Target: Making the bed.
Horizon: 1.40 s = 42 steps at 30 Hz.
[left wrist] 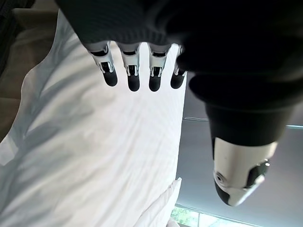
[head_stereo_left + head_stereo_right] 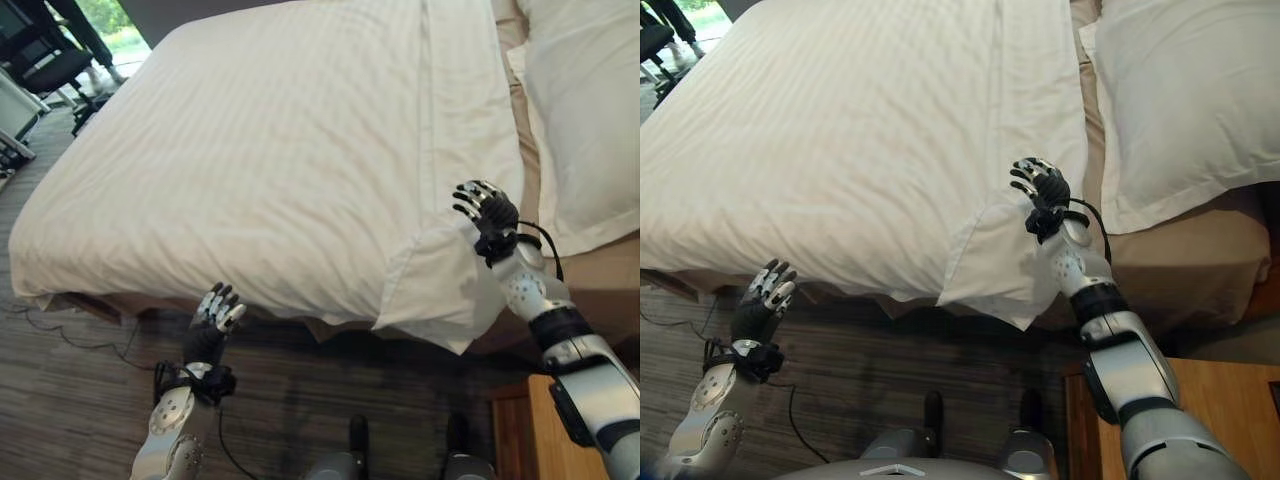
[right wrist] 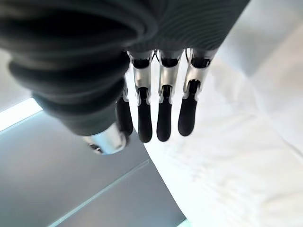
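White duvet (image 2: 280,150) covers the bed; pillow (image 2: 1190,100) lies beyond the right hand (image 2: 1042,190). Both hands are empty, the left hand (image 2: 212,325) at the bed's edge spread, the right half open. A wooden nightstand (image 2: 1200,400) stands alongside.

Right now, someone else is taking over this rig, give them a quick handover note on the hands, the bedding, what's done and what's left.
Left hand: open, holding nothing, raised at the near edge of the bed.
Right hand: half open, fingers closing, holding nothing, above the duvet's near corner by the pillow.
White duvet: spread fairly flat over the bed, its near corner hanging loose over the side.
Tan sheet still bare beside and below the pillow.
Left, likely: tidy that corner, pull the duvet toward the pillow.
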Tool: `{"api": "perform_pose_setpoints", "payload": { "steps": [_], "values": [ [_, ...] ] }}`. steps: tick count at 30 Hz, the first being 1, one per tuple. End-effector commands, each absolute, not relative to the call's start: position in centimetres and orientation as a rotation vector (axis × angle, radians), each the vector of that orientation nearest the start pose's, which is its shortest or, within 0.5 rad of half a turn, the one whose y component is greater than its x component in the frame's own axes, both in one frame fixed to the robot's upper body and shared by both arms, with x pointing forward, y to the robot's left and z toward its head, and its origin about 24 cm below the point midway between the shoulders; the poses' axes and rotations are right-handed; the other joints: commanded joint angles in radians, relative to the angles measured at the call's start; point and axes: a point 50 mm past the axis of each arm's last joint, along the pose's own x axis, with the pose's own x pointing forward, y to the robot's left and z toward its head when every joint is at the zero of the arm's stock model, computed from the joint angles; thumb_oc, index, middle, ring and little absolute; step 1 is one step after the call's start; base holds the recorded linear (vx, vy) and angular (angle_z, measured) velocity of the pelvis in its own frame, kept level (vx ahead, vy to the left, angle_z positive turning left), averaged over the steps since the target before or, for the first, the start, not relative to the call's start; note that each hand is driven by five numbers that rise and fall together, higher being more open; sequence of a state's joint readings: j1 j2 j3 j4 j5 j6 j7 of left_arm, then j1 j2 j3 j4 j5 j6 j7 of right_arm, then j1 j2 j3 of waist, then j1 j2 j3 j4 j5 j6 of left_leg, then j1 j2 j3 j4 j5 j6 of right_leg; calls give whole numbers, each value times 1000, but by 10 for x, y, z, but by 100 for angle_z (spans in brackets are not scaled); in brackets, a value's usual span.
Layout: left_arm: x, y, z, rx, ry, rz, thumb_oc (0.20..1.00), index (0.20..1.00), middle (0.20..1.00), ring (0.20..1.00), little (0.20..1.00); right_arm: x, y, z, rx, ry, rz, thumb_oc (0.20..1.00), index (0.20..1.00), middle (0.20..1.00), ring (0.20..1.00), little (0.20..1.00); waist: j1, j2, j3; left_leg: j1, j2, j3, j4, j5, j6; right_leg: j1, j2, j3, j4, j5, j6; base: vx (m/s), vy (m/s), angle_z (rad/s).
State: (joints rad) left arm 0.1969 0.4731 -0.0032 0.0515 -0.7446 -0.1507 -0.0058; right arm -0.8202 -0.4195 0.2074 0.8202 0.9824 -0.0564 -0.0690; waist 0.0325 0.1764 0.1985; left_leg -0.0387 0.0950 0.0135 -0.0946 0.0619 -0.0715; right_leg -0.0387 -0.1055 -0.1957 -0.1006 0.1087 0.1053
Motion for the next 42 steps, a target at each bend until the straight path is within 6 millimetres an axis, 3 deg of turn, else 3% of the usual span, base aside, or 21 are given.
{"api": "perform_pose_setpoints", "payload": {
  "steps": [1,6,14,18,20,21,24,25,26,28,29,31,35,36,37,42],
  "values": [
    [222,259,56,-306,-80,99,1000,1000,1000,1000,1000,408,-189,189,514,-171,-5,200,200,200,200,200,17,-34,5,20,-14,28,7,-1,-18,3,-20,96,24,-67,-4,-42,17,6],
    [227,250,51,-332,-69,86,1000,1000,1000,1000,1000,415,-179,190,557,-146,-20,200,200,200,200,200,37,-16,7,3,-15,20,7,6,-18,-13,-19,91,25,-66,-3,-15,4,2],
    [233,236,52,-322,-68,29,1000,1000,1000,1000,1000,417,-159,173,610,-77,-6,200,200,200,200,200,51,-2,7,-11,-13,16,7,13,-20,-21,-13,86,23,-70,-5,-1,-1,0],
    [234,232,49,-328,-58,18,1000,1000,1000,1000,1000,414,-166,148,601,-10,-49,200,200,200,200,200,54,10,13,-17,-15,13,7,16,-20,-27,-13,84,24,-71,-5,-10,-3,3],
    [234,228,49,-340,-57,9,1000,1000,1000,1000,1000,403,-181,110,634,84,-140,200,200,200,200,200,49,24,21,-22,-17,10,7,17,-20,-33,-16,81,26,-73,-5,-6,6,4],
    [234,228,48,-340,-56,9,1000,1000,1000,1000,1000,403,-181,110,634,85,-140,200,200,200,200,200,49,24,20,-22,-17,10,7,17,-20,-33,-16,81,26,-73,-5,0,0,0],
    [230,229,43,-361,-43,29,1000,1000,1000,1000,1000,371,-191,40,717,238,-233,200,200,200,200,200,30,40,33,-25,-20,12,7,17,-20,-40,-17,84,30,-77,-4,0,0,0],
    [228,229,42,-361,-40,33,1000,1000,1000,1000,1000,361,-195,25,728,273,-257,200,200,200,200,200,24,42,34,-25,-21,13,7,16,-20,-42,-17,84,30,-77,-4,0,0,0],
    [228,229,42,-361,-39,33,1000,1000,1000,1000,1000,361,-196,25,728,274,-258,200,200,200,200,200,24,42,32,-25,-21,13,7,16,-20,-42,-17,84,30,-78,-4,0,0,0],
    [225,232,38,-366,-29,56,1000,1000,1000,1000,1000,333,-215,-10,786,336,-367,200,200,200,200,200,8,48,38,-26,-22,18,7,14,-21,-48,-18,87,32,-80,-4,0,0,0],
    [223,232,35,-382,-25,71,1000,1000,1000,1000,1000,305,-228,-39,855,386,-473,200,200,200,200,200,-13,53,45,-26,-24,21,7,12,-21,-52,-20,90,34,-83,-1,0,0,0],
    [222,232,32,-382,-17,77,1000,1000,1000,1000,1000,293,-231,-51,868,409,-512,200,200,200,200,200,-18,54,44,-25,-24,22,7,10,-21,-52,-21,91,35,-85,-2,10,0,-3],
    [220,228,27,-402,-3,83,1000,1000,1000,1000,1000,241,-248,-90,863,518,-646,200,200,200,200,200,-53,56,51,-18,-26,30,7,4,-22,-52,-24,98,36,-87,1,34,10,-3],
    [220,230,27,-398,-3,87,1000,1000,1000,1000,1000,220,-256,-101,856,555,-702,200,200,200,200,200,-67,52,50,-15,-26,34,7,2,-23,-49,-23,100,32,-87,2,31,-9,-6],
    [220,230,27,-398,-3,86,1000,1000,1000,1000,1000,219,-256,-101,856,555,-702,200,200,200,200,200,-67,52,50,-15,-26,34,7,1,-23,-48,-23,100,32,-87,2,37,-16,-7],
    [218,233,27,-404,-14,111,1000,1000,1000,1000,1000,170,-284,-117,816,590,-837,200,200,200,200,200,-110,32,48,-1,-23,45,7,-9,-24,-36,-22,108,25,-91,3,34,-8,-6]
  ]
}}
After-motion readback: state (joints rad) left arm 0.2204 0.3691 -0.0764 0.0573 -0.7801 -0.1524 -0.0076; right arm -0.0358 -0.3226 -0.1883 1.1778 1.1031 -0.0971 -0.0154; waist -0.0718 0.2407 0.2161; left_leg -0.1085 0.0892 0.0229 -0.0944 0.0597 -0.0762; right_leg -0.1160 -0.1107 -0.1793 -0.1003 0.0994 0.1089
